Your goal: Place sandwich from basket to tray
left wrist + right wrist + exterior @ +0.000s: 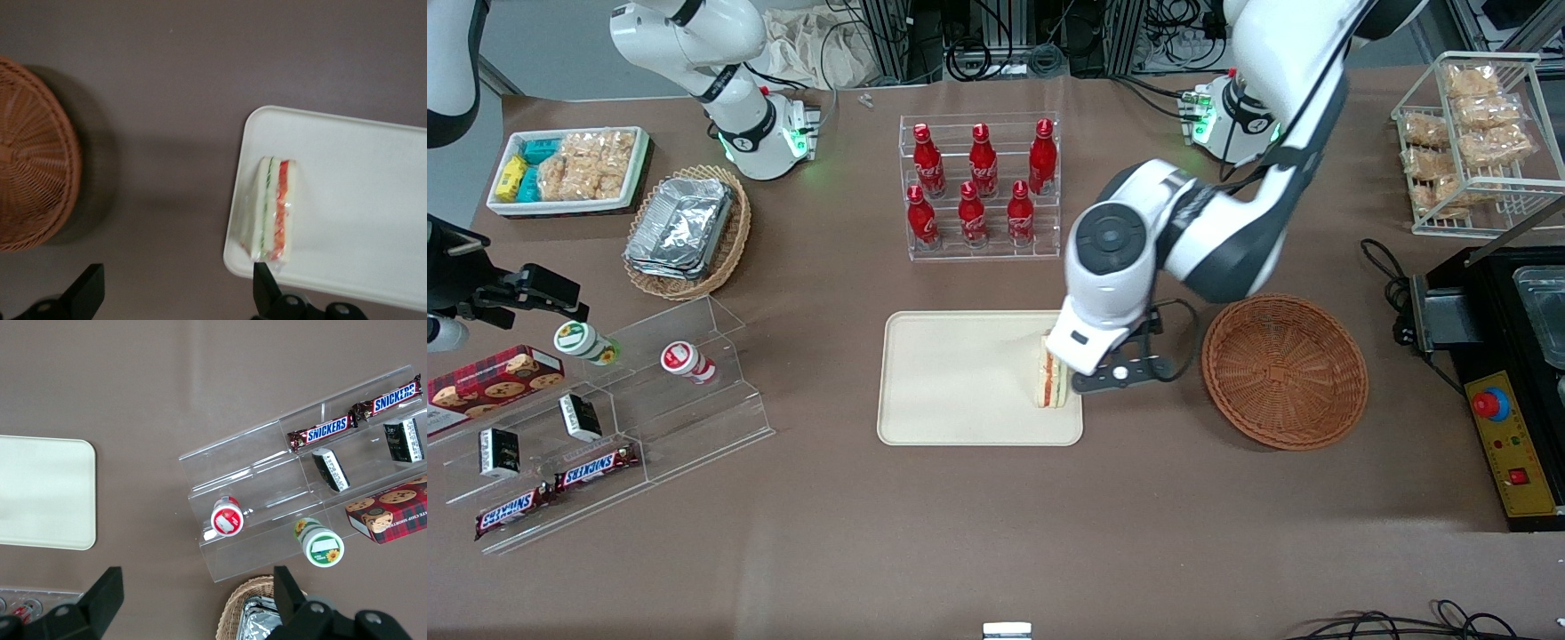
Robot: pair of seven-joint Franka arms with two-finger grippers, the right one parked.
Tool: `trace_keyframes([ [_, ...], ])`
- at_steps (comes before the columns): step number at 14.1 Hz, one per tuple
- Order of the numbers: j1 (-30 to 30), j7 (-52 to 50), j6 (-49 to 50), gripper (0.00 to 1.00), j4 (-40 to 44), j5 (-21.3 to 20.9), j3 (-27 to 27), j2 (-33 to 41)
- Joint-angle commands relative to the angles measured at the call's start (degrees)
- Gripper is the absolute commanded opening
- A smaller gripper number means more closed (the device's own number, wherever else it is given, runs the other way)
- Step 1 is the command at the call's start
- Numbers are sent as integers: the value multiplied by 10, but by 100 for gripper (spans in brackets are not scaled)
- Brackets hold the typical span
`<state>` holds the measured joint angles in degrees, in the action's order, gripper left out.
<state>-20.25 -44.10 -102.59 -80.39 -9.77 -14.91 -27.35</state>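
The jaws stand wide apart and grip nothing: in the left wrist view the two dark fingertips (263, 283) are spread well clear of each other, and the sandwich lies free between and past them. The gripper (1080, 360) hangs above the edge of the tray (951, 373) that faces the basket (1285, 372), with the wrist housing covering part of that edge in the front view.

The sandwich (270, 208) rests on the tray, close to the rim at the basket end (its red and green filling layers show along the cut side, under what looks like a clear wrapper). In the front view it (1052, 382) appears as a narrow wedge just inside the tray's rim, partly covered by the wrist.

The basket sits on the desk (996, 533) beside the tray, apart from it, and its visible inside shows only bare wicker.

Judging from this, the transfer itself is done: the sandwich is out of the basket, on the tray, and let go. The arm has already lifted clear of the wedge, which sits near enough to the rim that a nudge could push it off.
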Motion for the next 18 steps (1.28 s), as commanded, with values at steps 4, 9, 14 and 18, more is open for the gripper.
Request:
trace_keyframes([
  [4,-1,175,116,100,8,97,116,86],
  [9,47,221,150,100,-10,105,144,134],
  [14,157,319,203,100,-47,104,101,194],
  [18,234,402,201,100,-106,105,101,263],
])
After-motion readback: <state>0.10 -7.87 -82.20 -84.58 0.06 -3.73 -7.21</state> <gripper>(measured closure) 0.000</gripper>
